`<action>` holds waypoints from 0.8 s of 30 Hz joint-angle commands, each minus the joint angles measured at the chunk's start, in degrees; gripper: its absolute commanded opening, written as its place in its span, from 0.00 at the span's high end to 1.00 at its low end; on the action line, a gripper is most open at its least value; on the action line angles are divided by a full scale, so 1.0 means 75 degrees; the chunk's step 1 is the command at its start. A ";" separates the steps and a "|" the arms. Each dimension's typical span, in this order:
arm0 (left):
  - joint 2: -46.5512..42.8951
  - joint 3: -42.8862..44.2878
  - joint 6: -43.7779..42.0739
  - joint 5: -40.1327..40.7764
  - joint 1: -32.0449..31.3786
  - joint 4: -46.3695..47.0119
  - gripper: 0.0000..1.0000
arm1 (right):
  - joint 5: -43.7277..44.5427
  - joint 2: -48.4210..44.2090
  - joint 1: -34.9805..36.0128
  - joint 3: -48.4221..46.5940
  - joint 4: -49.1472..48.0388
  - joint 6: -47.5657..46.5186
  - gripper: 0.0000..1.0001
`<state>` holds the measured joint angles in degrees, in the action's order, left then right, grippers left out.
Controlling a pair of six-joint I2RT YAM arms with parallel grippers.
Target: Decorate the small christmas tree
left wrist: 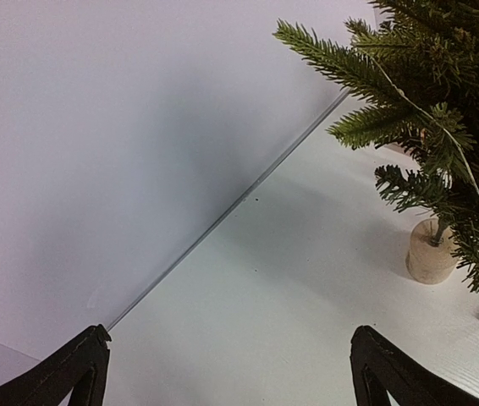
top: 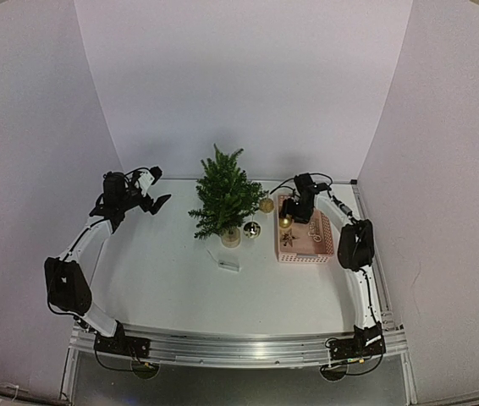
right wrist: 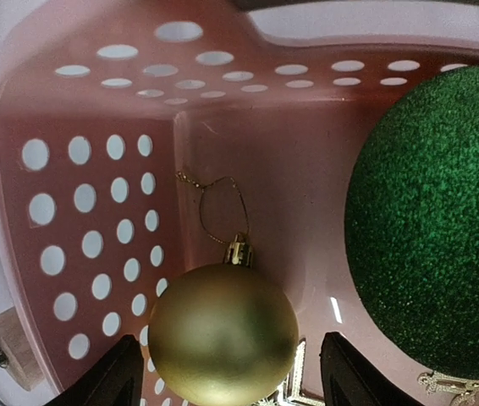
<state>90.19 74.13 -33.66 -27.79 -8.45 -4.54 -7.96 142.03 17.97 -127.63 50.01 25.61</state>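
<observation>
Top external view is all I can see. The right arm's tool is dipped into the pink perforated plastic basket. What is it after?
Observer: The right tool has its fingers open either side of a smooth gold ball ornament, seemingly not touching it yet.
Operator: Is anything hidden beside it?
Observer: Yes, a glittery green ball ornament lies next to the gold one in the pink basket.
Operator: How would the gold one hang?
Observer: From its little gold cap, which carries a thin cord loop lying on the basket floor.
</observation>
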 commanded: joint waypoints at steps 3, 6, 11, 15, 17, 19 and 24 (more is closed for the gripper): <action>-0.0019 0.0276 -0.0094 0.0084 0.0048 -0.0059 0.01 | -0.0136 0.0194 0.0042 0.0177 -0.0125 0.0176 0.31; -0.0006 0.0265 -0.0088 0.0079 0.0041 -0.0019 0.00 | -0.0275 0.0281 0.0041 0.0117 -0.0159 0.0230 0.31; -0.0015 0.0265 -0.0116 0.0079 0.0051 0.0019 0.01 | -0.0231 0.0328 0.0042 0.0041 -0.0163 0.0265 0.37; -0.0037 0.0239 -0.0152 0.0096 0.0055 0.0016 0.01 | -0.0147 0.0182 0.0039 0.0096 -0.0164 0.0189 0.55; -0.0043 0.0220 -0.0153 0.0077 0.0052 0.0029 0.00 | -0.0112 0.0065 0.0041 0.0148 -0.0164 0.0149 0.58; -0.0049 0.0207 -0.0128 0.0071 0.0053 0.0071 0.01 | -0.0068 -0.0070 0.0042 0.0204 -0.0162 0.0119 0.62; -0.0082 0.0194 -0.0107 0.0051 0.0059 0.0122 0.01 | -0.0052 -0.0685 0.0036 0.0434 -0.0149 0.0045 0.65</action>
<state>90.19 74.13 -34.52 -27.27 -8.40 -4.49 -9.02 143.40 18.04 -126.07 48.58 26.96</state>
